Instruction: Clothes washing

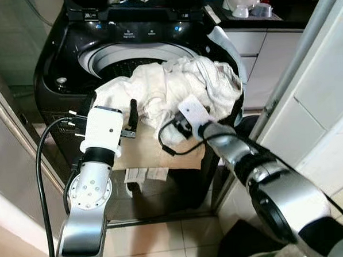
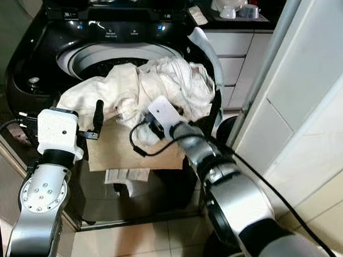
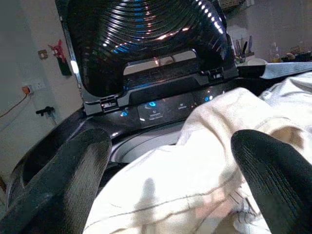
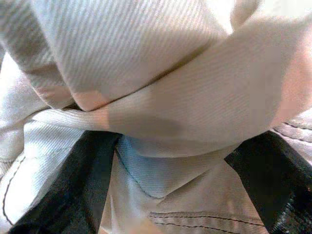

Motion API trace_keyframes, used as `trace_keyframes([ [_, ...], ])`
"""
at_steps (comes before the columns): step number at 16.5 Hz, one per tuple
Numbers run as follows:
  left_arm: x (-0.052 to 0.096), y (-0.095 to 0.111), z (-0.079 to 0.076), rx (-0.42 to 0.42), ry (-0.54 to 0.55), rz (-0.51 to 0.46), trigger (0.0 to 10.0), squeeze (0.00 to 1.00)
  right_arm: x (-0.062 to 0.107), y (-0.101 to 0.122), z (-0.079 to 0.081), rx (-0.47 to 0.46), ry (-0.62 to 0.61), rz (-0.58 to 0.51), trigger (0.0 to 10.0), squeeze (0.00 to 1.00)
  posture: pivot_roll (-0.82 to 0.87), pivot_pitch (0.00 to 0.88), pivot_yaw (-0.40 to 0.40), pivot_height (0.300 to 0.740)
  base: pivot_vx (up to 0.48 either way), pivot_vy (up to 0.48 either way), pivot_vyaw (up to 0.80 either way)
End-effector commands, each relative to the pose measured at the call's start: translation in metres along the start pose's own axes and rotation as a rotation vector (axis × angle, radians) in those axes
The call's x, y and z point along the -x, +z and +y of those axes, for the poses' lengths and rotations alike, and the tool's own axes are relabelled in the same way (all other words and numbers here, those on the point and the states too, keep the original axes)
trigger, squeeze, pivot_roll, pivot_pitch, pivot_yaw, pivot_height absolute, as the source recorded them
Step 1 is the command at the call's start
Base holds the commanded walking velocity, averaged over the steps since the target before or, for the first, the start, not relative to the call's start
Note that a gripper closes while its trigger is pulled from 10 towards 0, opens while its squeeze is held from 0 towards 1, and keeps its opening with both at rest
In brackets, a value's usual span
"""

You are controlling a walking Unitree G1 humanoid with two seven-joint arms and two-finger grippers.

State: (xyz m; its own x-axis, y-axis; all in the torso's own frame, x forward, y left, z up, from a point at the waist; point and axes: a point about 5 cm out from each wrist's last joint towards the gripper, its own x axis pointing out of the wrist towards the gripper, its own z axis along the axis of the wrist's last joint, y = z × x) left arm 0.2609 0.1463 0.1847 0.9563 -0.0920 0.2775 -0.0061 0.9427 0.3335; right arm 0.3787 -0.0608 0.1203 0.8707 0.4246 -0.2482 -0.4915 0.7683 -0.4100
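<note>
A heap of cream-white clothes (image 1: 175,88) lies across the front rim of the black top-load washing machine (image 1: 59,65), partly over its drum opening (image 1: 119,65). The lid (image 3: 146,34) stands open. My left gripper (image 1: 112,103) is at the heap's left edge, open, with one fingertip (image 3: 273,165) beside the cloth (image 3: 195,165) and nothing clamped. My right gripper (image 4: 168,195) is pushed into the front of the heap from below. Its black fingers (image 4: 73,185) stand wide apart with folds of fabric (image 4: 161,97) bulging between them. The white block on the right wrist (image 1: 192,111) sticks out of the cloth.
A brown sheet (image 1: 147,150) hangs on the washer's front under the heap. White cabinets and a counter with dishes (image 1: 245,3) stand behind on the right. A white wall panel (image 1: 326,109) is close on the right, a metal surface (image 1: 5,143) on the left.
</note>
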Motion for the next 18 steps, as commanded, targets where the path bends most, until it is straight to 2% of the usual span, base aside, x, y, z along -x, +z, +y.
trace_keyframes([
  [1, 0.0, 0.002, -0.003, 0.001, -0.002, -0.003, 10.0, 0.0, -0.006, 0.059, -0.033, 0.081, -0.138, -0.177, 10.0, 0.0, 0.14, 0.0, -0.091, 0.74, 0.0, 0.0, 0.0],
  [4, 0.006, 0.001, -0.004, 0.003, 0.001, 0.011, 10.0, 0.0, -0.002, 0.109, -0.057, 0.209, -0.308, -0.322, 10.0, 0.0, 0.14, 0.0, -0.1, 0.74, 0.0, 0.0, 0.0],
  [5, 0.008, 0.0, -0.005, 0.003, 0.003, 0.018, 10.0, 0.0, 0.0, 0.132, -0.06, 0.266, -0.353, -0.397, 10.0, 0.0, 0.15, 0.0, -0.103, 0.74, 0.0, 0.0, 0.0],
  [7, 0.009, -0.001, -0.006, 0.001, 0.005, 0.025, 10.0, 0.0, 0.002, 0.159, -0.057, 0.319, -0.366, -0.483, 10.0, 0.0, 0.15, 0.0, -0.109, 0.74, 0.0, 0.0, 0.0],
  [8, 0.008, -0.001, -0.006, 0.0, 0.006, 0.026, 10.0, 0.0, 0.004, 0.17, -0.057, 0.307, -0.368, -0.518, 10.0, 0.0, 0.15, 0.0, -0.114, 0.74, 0.0, 0.0, 0.0],
  [10, 0.006, 0.0, -0.006, -0.001, 0.012, 0.023, 10.0, 0.0, 0.006, 0.176, -0.06, 0.246, -0.375, -0.55, 10.0, 0.0, 0.15, 0.0, -0.115, 0.74, 0.0, 0.0, 0.0],
  [12, 0.006, -0.001, -0.006, -0.001, 0.02, 0.029, 10.0, 0.0, 0.008, 0.162, -0.059, 0.092, -0.335, -0.601, 10.0, 0.0, 0.13, 0.0, -0.116, 0.74, 0.0, 0.0, 0.0],
  [13, 0.005, -0.003, -0.006, -0.01, 0.022, 0.036, 10.0, 0.0, 0.008, 0.143, -0.062, -0.069, -0.307, -0.593, 10.0, 0.0, 0.11, 0.0, -0.109, 0.74, 0.0, 0.0, 0.0],
  [15, 0.001, -0.009, -0.007, -0.02, 0.009, 0.062, 10.0, 0.0, 0.011, 0.098, -0.063, -0.3, -0.289, -0.557, 10.0, 0.0, 0.08, 0.0, -0.091, 0.74, 0.0, 0.0, 0.0],
  [16, 0.0, -0.011, -0.006, -0.022, 0.007, 0.072, 10.0, 0.0, 0.013, 0.083, -0.061, -0.353, -0.29, -0.548, 10.0, 0.0, 0.07, 0.0, -0.087, 0.74, 0.0, 0.0, 0.0],
  [18, -0.004, -0.016, -0.006, -0.008, -0.002, 0.099, 10.0, 0.0, 0.024, 0.049, -0.058, -0.36, -0.338, -0.537, 10.0, 0.0, 0.05, 0.0, -0.075, 0.74, 0.0, 0.0, 0.0],
])
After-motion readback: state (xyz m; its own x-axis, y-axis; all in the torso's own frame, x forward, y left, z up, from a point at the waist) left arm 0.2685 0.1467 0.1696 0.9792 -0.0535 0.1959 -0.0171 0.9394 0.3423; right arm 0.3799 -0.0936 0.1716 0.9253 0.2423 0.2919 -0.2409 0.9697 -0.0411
